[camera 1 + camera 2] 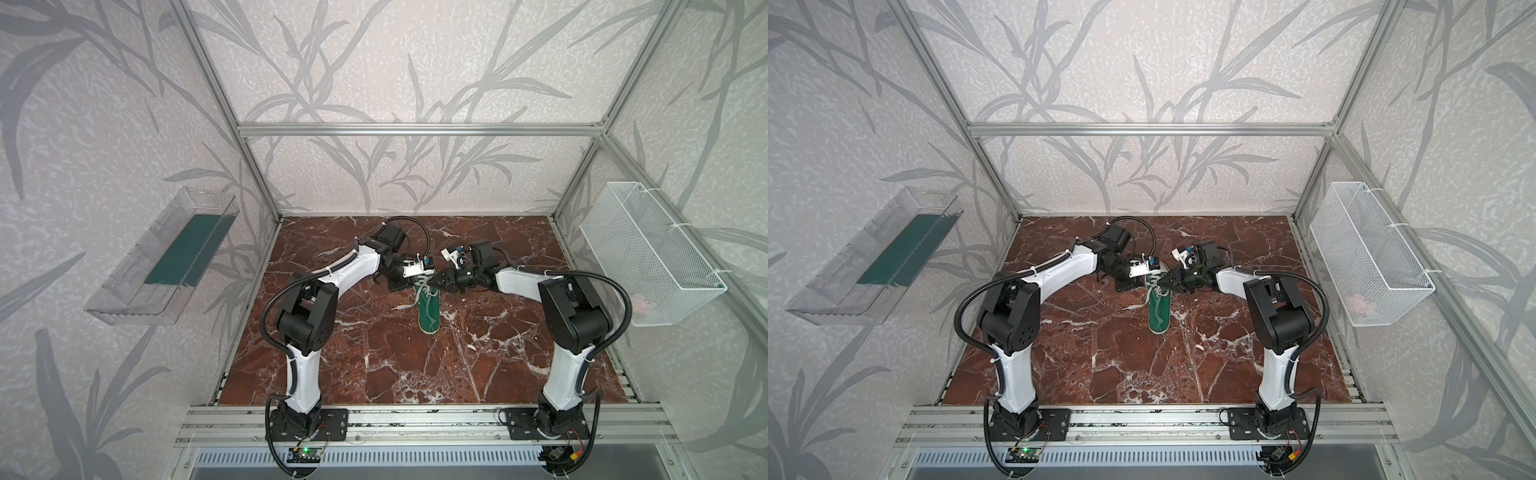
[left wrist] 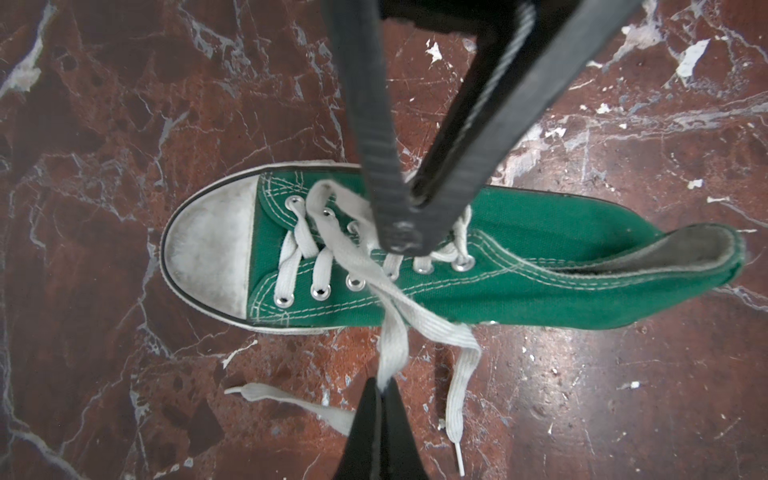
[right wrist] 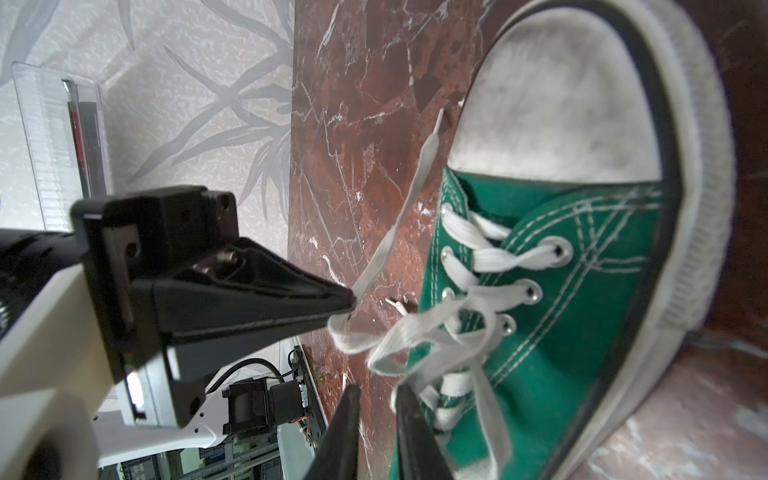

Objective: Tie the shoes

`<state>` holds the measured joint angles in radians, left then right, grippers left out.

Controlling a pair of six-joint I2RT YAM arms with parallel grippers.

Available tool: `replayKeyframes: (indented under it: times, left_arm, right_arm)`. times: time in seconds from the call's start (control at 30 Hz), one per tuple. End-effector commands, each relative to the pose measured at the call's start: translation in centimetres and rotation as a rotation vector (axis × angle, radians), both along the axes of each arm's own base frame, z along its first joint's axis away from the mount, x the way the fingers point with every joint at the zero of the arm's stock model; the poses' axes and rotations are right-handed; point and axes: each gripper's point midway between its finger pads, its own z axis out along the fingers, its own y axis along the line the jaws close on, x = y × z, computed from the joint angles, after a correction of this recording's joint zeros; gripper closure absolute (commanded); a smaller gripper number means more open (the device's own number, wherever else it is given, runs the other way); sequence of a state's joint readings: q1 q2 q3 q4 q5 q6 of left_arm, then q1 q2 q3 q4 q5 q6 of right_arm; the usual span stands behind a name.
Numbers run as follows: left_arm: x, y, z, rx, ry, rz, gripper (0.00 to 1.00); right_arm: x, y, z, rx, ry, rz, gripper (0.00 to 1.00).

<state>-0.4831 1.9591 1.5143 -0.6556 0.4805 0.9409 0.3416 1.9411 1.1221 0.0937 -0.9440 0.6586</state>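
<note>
Both top views look steeply down from high at the front, taking in the whole marble table [image 1: 374,353] almost identically. The wrist cameras sit close to the green sneaker [image 2: 561,232] that all four views share — left straight down on it, right low across its toe.

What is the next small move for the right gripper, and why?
Probably close the right gripper on the lace loop over the sneaker: its fingers stand slightly apart just beside it, while the left gripper pinches a lace strand.
</note>
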Motion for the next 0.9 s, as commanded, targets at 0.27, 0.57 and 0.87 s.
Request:
replayKeyframes:
  times: [0.27,0.57,0.87]
  left_arm:
    - [-1.4,-1.7,1.6,-0.044,-0.033,-0.064,1.0]
    - [-1.5,-1.8,1.0,-0.025,-0.016,-0.059,1.0]
    - [-1.2,-1.9,1.1,-0.025,-0.009,-0.035,1.0]
  right_arm:
    - [1.2,0.7,-0.4,0.011,0.013,-0.016,0.84]
    - [0.6,-0.6,1.3,0.048,-0.005,-0.033,0.78]
    - [0.1,-2.4,2.0,0.06,-0.009,-0.06,0.78]
